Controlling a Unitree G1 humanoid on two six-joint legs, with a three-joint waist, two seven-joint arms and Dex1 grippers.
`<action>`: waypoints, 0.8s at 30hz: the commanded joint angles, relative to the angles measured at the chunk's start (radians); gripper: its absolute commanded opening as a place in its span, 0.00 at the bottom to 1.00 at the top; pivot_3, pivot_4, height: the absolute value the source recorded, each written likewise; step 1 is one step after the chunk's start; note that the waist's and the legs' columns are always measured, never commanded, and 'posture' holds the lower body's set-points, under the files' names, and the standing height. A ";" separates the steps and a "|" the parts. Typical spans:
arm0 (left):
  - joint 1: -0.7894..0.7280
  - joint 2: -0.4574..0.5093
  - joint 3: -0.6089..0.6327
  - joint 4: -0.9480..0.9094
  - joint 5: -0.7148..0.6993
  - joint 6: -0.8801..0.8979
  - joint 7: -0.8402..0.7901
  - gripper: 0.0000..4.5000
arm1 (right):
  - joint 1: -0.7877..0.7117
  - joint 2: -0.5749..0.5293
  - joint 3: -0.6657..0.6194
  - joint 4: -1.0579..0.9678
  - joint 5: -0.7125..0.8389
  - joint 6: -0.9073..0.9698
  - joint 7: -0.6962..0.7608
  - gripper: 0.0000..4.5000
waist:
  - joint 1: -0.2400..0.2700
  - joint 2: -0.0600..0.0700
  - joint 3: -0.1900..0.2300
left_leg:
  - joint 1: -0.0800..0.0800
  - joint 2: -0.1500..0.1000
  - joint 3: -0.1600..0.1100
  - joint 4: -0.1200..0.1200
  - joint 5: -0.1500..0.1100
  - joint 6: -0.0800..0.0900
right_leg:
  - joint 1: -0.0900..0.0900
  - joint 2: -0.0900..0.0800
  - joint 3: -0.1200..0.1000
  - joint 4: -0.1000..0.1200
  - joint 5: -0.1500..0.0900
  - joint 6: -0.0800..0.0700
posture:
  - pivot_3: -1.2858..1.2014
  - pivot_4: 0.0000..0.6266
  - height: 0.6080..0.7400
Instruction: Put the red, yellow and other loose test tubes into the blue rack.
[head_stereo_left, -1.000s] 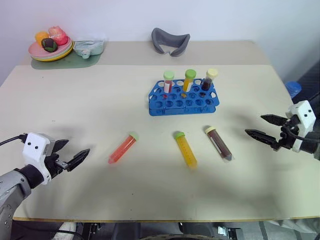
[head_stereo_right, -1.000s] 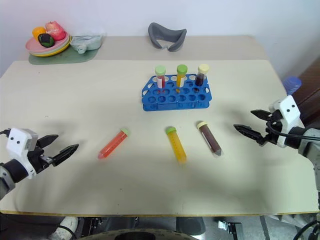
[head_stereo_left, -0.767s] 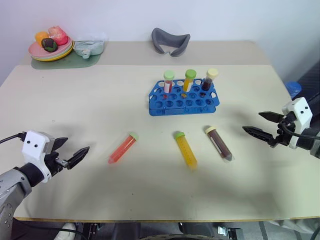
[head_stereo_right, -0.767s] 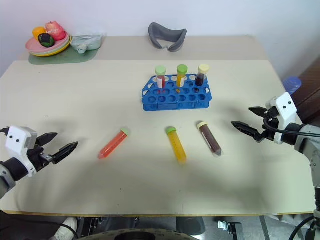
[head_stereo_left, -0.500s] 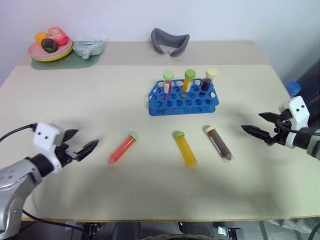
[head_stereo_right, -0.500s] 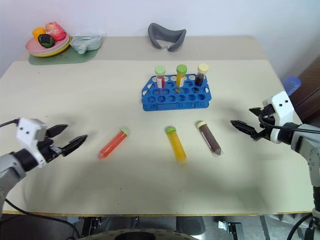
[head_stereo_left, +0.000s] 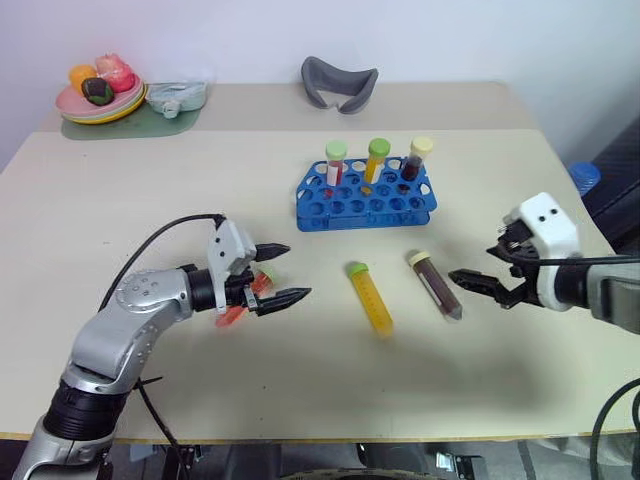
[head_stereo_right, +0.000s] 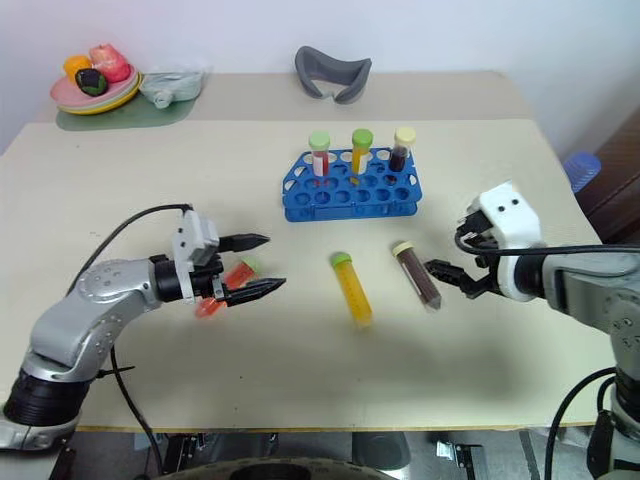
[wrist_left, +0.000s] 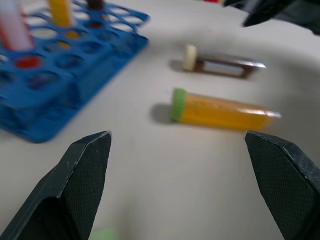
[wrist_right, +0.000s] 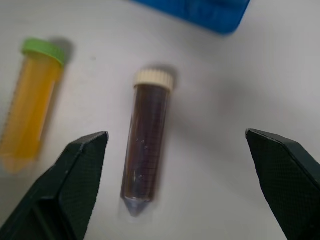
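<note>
Reach favours the right pincer (head_stereo_right: 447, 274), spread wide and empty beside the brown tube's (head_stereo_right: 417, 275) tapered tip. That tube lies lengthwise on the worktop (head_stereo_right: 300, 370), cap toward the blue rack (head_stereo_right: 350, 187). Left pincer (head_stereo_right: 246, 266), likewise spread, hovers over the red tube (head_stereo_right: 222, 291).

Blue rack (head_stereo_left: 366, 200) stands upright mid-surface; its back row holds three capped tubes: red-filled (head_stereo_left: 335, 163), yellow-filled (head_stereo_left: 376, 160), dark-filled (head_stereo_left: 418, 159). Three loose tubes lie flat in front of it: red tube (head_stereo_left: 242, 297), green cap, partly hidden behind my left pincer; yellow tube (head_stereo_left: 370, 298), green cap; dark brown tube (head_stereo_left: 435, 285), cream cap.
</note>
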 joint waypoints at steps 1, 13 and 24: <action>-0.013 -0.016 -0.077 -0.009 0.042 -0.078 -0.060 0.97 | -0.066 0.038 0.091 0.040 0.150 0.007 -0.278 1.00 | -0.001 0.000 0.000 | -0.001 0.000 0.000 0.001 0.000 0.000 | 0.000 0.000 0.000 0.000 0.000 0.000 | 0.52 0.24 1.00; 0.084 -0.033 -0.095 -0.076 0.090 -0.127 -0.028 0.97 | -0.269 0.034 0.345 0.436 0.756 -0.038 -0.957 1.00 | -0.001 0.000 0.000 | -0.009 0.000 -0.001 0.005 -0.001 0.002 | -0.009 0.000 0.000 0.006 0.000 0.000 | 0.52 0.24 1.00; 0.132 -0.051 -0.089 -0.062 0.105 -0.178 -0.008 0.97 | -0.408 -0.092 0.690 0.580 1.083 -0.265 -1.221 1.00 | -0.003 0.000 0.000 | -0.012 0.000 -0.001 0.007 -0.001 0.002 | -0.012 0.001 0.000 0.008 0.000 0.000 | 0.52 0.24 1.00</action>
